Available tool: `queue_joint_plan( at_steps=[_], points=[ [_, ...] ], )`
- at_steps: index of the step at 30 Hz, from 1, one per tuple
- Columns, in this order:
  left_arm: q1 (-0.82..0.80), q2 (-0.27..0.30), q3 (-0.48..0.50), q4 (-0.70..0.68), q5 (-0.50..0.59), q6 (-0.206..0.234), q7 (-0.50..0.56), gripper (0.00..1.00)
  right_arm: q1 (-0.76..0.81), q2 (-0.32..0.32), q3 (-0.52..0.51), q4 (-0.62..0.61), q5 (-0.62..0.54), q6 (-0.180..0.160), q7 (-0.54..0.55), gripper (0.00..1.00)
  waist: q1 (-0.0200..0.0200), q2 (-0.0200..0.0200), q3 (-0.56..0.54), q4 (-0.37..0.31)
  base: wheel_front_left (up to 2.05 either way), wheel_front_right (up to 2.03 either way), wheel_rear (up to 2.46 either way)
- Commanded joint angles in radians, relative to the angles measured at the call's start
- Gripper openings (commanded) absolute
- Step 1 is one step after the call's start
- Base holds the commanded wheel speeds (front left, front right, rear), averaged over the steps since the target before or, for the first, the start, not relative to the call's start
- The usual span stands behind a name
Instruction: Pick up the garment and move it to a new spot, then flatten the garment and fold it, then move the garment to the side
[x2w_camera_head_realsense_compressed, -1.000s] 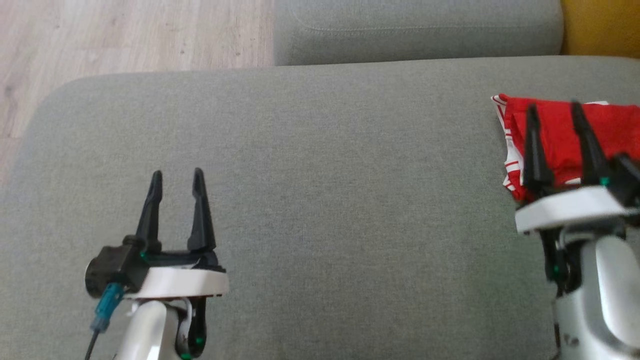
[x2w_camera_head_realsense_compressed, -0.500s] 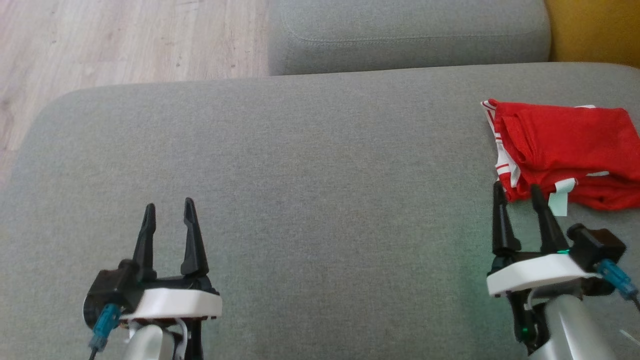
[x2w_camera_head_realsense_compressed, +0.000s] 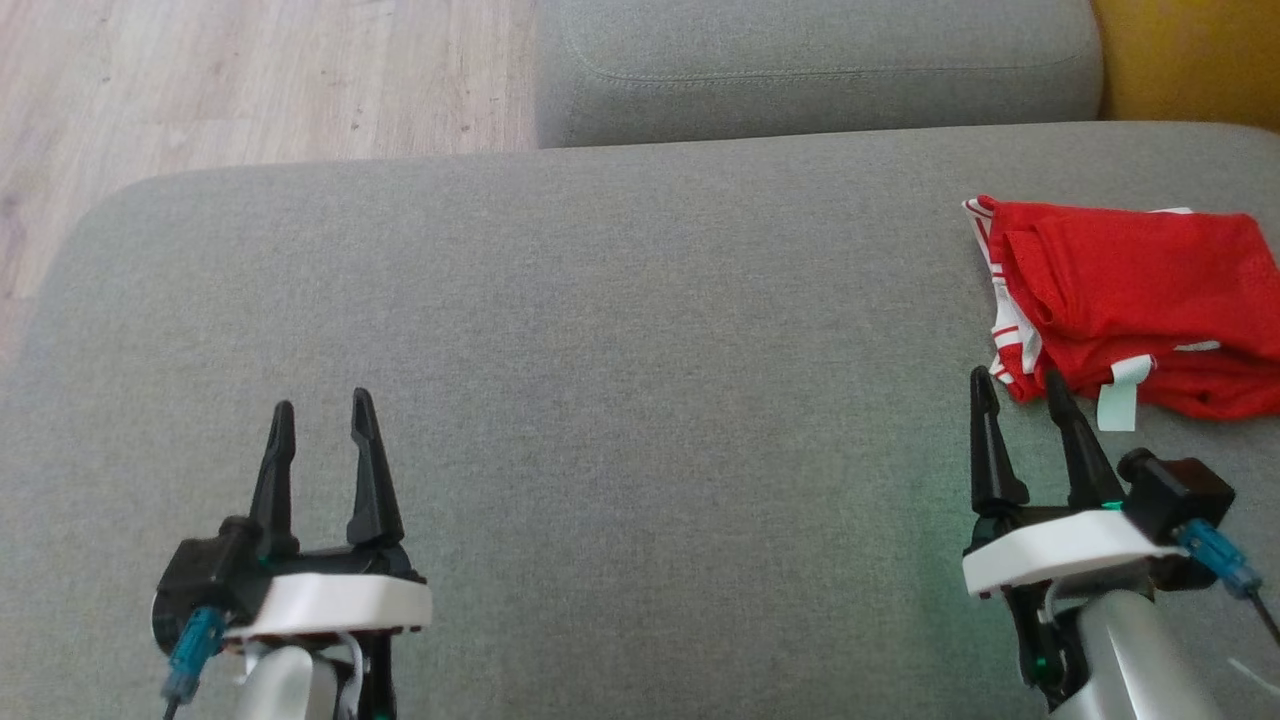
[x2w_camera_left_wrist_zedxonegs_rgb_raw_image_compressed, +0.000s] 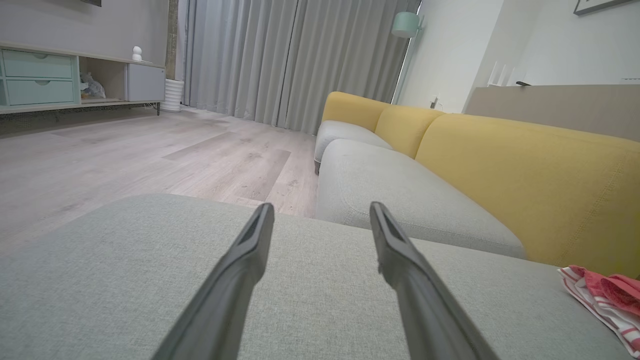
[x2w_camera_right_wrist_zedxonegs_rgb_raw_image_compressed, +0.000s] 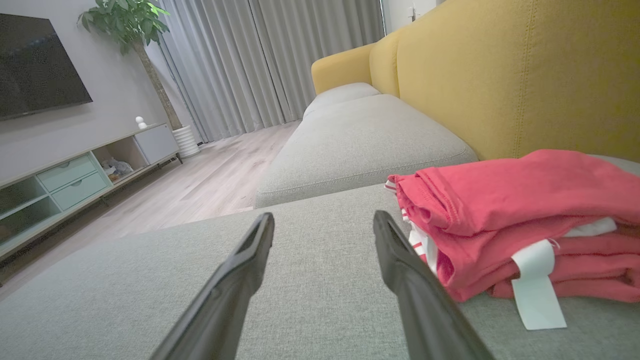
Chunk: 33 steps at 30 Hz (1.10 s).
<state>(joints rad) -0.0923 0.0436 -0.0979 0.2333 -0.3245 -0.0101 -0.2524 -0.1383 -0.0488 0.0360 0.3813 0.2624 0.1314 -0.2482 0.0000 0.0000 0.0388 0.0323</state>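
The garment (x2w_camera_head_realsense_compressed: 1130, 300) is red with white striped trim and a white tag, folded in a stack at the right edge of the grey sofa cushion (x2w_camera_head_realsense_compressed: 620, 330). It appears at the right of the right wrist view as the garment (x2w_camera_right_wrist_zedxonegs_rgb_raw_image_compressed: 520, 220) and at the far lower right of the left wrist view as the garment (x2w_camera_left_wrist_zedxonegs_rgb_raw_image_compressed: 607, 300). My right gripper (x2w_camera_head_realsense_compressed: 1018, 385) stands open just in front of its near left corner, with nothing between the fingers. My left gripper (x2w_camera_head_realsense_compressed: 320, 415) is open over the cushion's near left part, empty.
A second grey seat cushion (x2w_camera_head_realsense_compressed: 810, 65) lies beyond, with the yellow backrest (x2w_camera_head_realsense_compressed: 1190, 55) at the right. Wooden floor (x2w_camera_head_realsense_compressed: 220, 80) shows past the cushion's far left edge. A TV cabinet (x2w_camera_right_wrist_zedxonegs_rgb_raw_image_compressed: 75, 175) stands across the room.
My right gripper has drawn back off the garment toward the near edge, leaving the folded stack uncovered. The left gripper has also pulled back slightly. The camera shifted a little.
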Motion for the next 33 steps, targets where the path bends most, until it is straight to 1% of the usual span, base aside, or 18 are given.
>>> queue_joint_plan(
  at_steps=[1, 13, 19, 26, 27, 31, 33],
  points=[
    [-0.018, 0.007, 0.036, -0.036, -0.001, -0.002, -0.009, 1.0, -0.042, -0.001, 0.027, -0.037, -0.006, -0.001, -0.013, 1.0, 0.0, 0.0, 0.0, 0.0, 0.0, 0.0, 0.0],
    [-0.016, 0.007, 0.053, -0.049, -0.027, -0.014, -0.009, 1.0, -0.044, -0.001, 0.033, -0.039, -0.002, -0.001, -0.013, 1.0, 0.0, 0.0, -0.001, 0.002, 0.0, 0.0, 0.0],
    [-0.012, 0.007, 0.058, -0.053, -0.03, -0.008, -0.009, 1.0, -0.043, -0.001, 0.039, -0.038, -0.004, -0.001, -0.013, 1.0, 0.0, 0.0, -0.006, 0.002, 0.0, 0.0, 0.0],
    [-0.006, 0.007, 0.052, -0.028, -0.076, -0.014, -0.009, 1.0, -0.043, -0.001, 0.038, -0.039, -0.007, -0.001, -0.013, 1.0, 0.0, 0.0, -0.012, -0.002, 0.0, 0.0, 0.0],
    [0.02, 0.0, 0.022, 0.003, -0.079, -0.012, 0.0, 0.0, 0.0, 0.0, 0.016, -0.003, 0.0, 0.0, -0.003, 0.0, 0.0, 0.0, -0.012, -0.002, 0.0, 0.0, 0.0],
    [0.041, -0.001, 0.021, 0.062, -0.083, -0.011, 0.006, 0.0, 0.032, 0.002, 0.017, 0.05, 0.005, 0.0, 0.001, 0.0, 0.0, 0.0, -0.012, -0.003, 0.0, 0.0, 0.0],
    [0.039, -0.001, 0.025, 0.063, -0.103, -0.013, 0.013, 0.0, 0.031, 0.002, 0.014, 0.047, 0.026, 0.0, 0.007, 0.0, 0.0, 0.0, -0.013, -0.003, 0.0, 0.0, 0.0]
  ],
)
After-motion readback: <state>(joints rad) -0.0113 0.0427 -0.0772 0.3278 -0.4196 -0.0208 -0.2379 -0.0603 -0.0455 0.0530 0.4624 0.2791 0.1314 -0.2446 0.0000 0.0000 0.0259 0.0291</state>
